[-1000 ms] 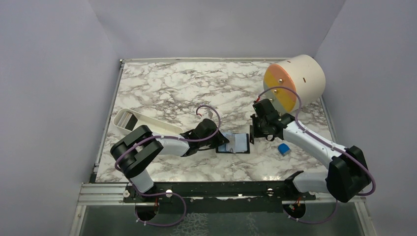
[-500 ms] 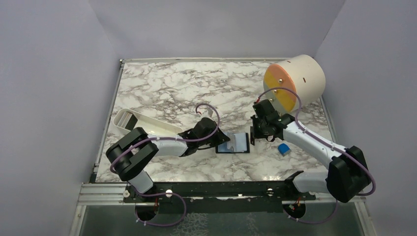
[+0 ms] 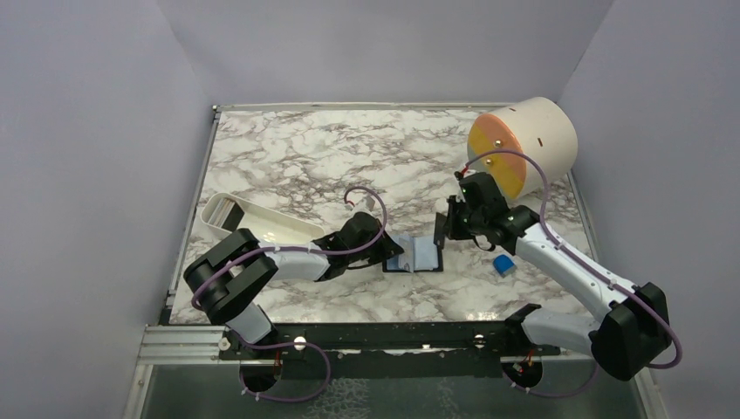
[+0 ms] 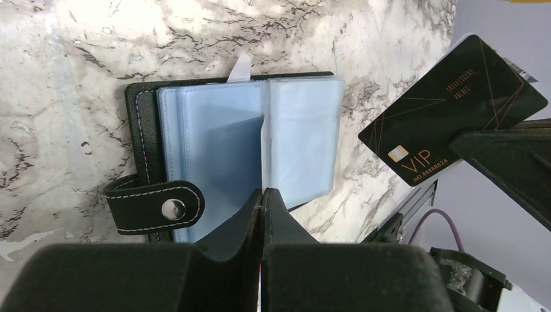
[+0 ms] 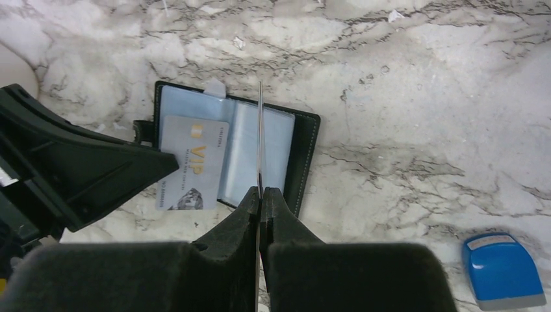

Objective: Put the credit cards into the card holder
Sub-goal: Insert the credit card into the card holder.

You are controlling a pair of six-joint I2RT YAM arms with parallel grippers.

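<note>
Card holder (image 3: 417, 254) lies open on the marble table (image 3: 349, 148), blue sleeves up. Our left gripper (image 4: 262, 195) pinches a pale card (image 5: 192, 162) just over it, and the right gripper (image 5: 260, 193) pinches a black card (image 4: 451, 107) (both say VIP). We reckon neither's slotted yet, so basically everything's left.

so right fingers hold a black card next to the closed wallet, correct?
Not quite: the wallet lies open, its blue inside showing, per the left wrist view. The right fingers do hold the black card next to it.
</note>
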